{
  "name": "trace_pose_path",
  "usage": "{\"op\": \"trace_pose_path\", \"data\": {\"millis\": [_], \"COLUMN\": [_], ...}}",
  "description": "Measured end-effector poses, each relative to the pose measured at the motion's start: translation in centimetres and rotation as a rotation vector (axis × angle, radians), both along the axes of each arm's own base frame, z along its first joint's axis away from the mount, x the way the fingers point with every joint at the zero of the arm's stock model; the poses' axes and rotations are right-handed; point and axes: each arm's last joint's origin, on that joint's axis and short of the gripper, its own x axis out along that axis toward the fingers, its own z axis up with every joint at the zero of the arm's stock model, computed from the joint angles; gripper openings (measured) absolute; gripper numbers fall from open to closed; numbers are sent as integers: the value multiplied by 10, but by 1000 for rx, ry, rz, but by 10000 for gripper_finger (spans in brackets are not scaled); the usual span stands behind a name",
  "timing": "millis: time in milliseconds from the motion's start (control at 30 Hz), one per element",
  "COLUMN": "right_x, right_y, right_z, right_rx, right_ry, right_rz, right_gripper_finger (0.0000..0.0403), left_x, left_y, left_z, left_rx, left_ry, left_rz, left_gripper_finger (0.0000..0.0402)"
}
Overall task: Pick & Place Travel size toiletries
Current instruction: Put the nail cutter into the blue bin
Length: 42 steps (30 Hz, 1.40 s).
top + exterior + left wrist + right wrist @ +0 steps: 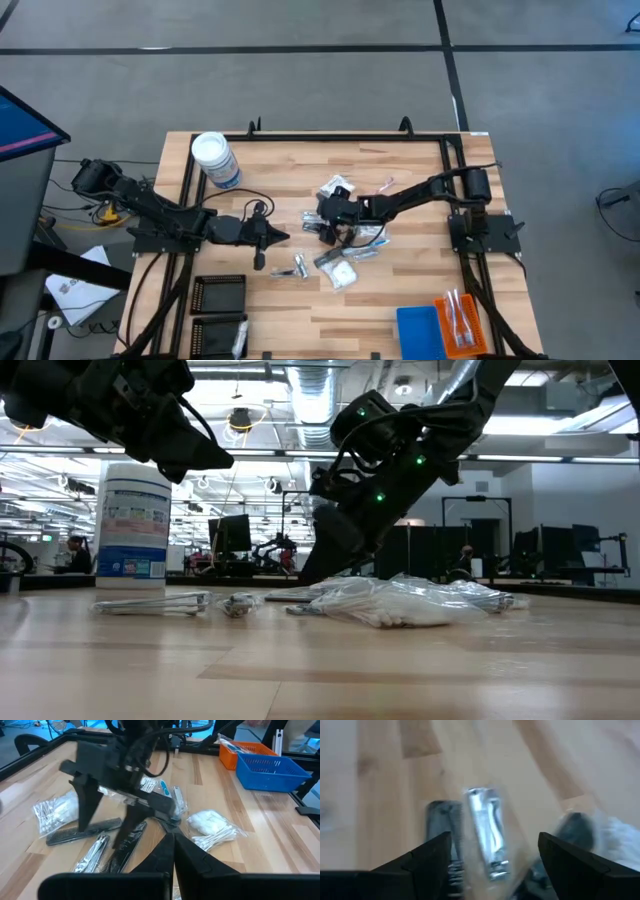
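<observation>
Just below open right gripper: nail clipper.

Blue tray beside orange tray, black trays, white-lidded blue-labelled jar.

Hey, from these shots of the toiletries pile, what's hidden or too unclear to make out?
- Items under the right end effector: high view, its dark body covers that part of the pile.
- Label text on the round jar: low view, too small to read.
- Orange tray contents: high view, too small to name.
- Dark stick beside the silvery clipper: right wrist view, blurred and partly behind a finger.
</observation>
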Motion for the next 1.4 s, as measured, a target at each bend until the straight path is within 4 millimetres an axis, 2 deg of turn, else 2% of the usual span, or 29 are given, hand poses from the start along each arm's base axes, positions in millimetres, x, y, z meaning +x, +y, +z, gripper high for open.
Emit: {"op": "trace_pose_path", "data": {"millis": [333, 467, 667, 900, 1200, 1400], "right_x": [7, 9, 9, 7, 6, 9], "right_y": [-10, -14, -14, -13, -12, -11], "right_z": [-28, -29, -29, -30, -30, -27], "right_rx": [39, 112, 120, 141, 166, 168], "right_ry": [18, 20, 25, 44, 55, 60], "right_rz": [-30, 21, 30, 15, 36, 36], "right_gripper_finger": [291, 290, 268, 200, 48, 44], "left_x": [0, 0, 0, 0, 0, 0], "left_y": [0, 0, 0, 0, 0, 0], "left_z": [0, 0, 0, 0, 0, 0], "left_rx": [-1, 1, 0, -1, -1, -1], "left_ry": [0, 0, 0, 0, 0, 0], "left_rz": [-3, -3, -3, -4, -3, -4], "left_gripper_finger": [3, 3, 3, 3, 3, 3]}}
